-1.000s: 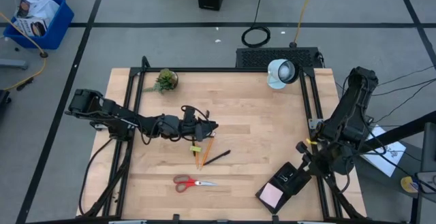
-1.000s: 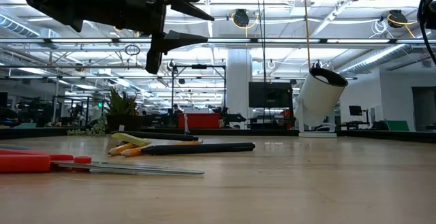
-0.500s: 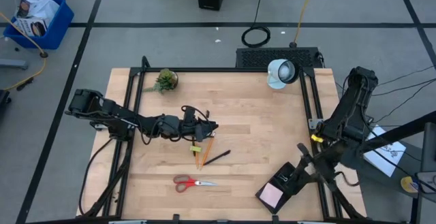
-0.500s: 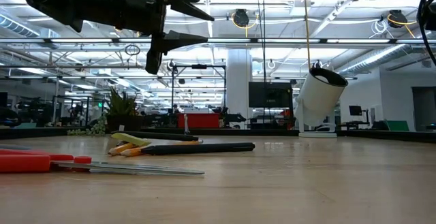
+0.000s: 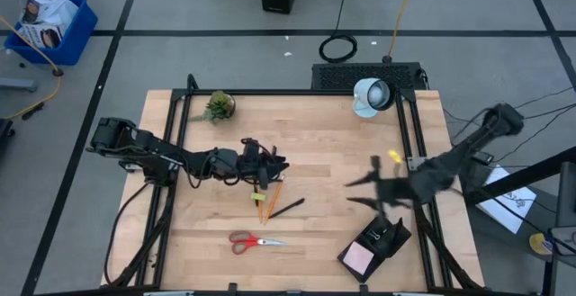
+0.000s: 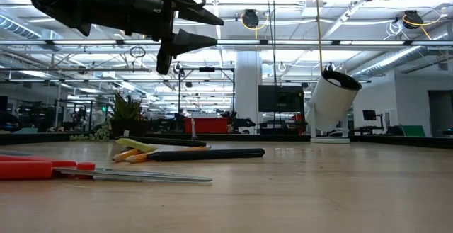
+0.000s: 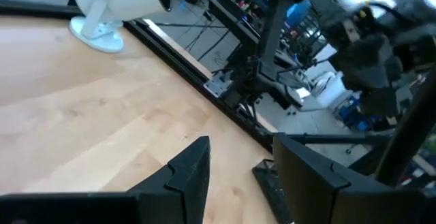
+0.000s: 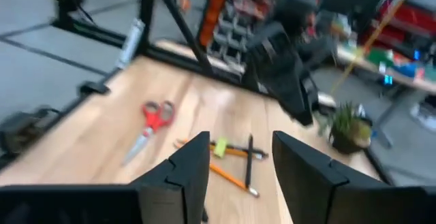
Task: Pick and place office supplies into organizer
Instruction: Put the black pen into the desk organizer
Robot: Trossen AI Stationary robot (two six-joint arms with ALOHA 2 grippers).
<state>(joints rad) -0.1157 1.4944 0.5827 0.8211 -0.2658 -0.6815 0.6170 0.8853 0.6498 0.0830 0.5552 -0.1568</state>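
The red-handled scissors [image 5: 255,240] lie flat near the table's near edge. Orange pencils [image 5: 268,202] and a black pen [image 5: 286,208] lie crossed at mid-table, also seen in the low view as pencils [image 6: 159,150] and pen [image 6: 209,154]. The black organizer [image 5: 382,239] sits at the near right corner with a pink sticky-note pad [image 5: 358,258] in it. My left gripper [image 5: 277,165] hovers open above the pencils' far ends. My right gripper [image 5: 355,188] is open in the air right of the pen, blurred. Its wrist view shows the scissors [image 8: 153,118] and pencils [image 8: 228,166] beyond it.
A small green plant [image 5: 218,107] stands at the far left and a round white lamp [image 5: 371,96] at the far right. Black frame rails [image 5: 409,143] run along both sides. Bare wood lies between the pen and the organizer.
My right arm has swung up from beside the organizer at the near right corner toward the table's middle. Its gripper has turned toward the left side and now hangs over the wood. The supplies have stayed where they were.
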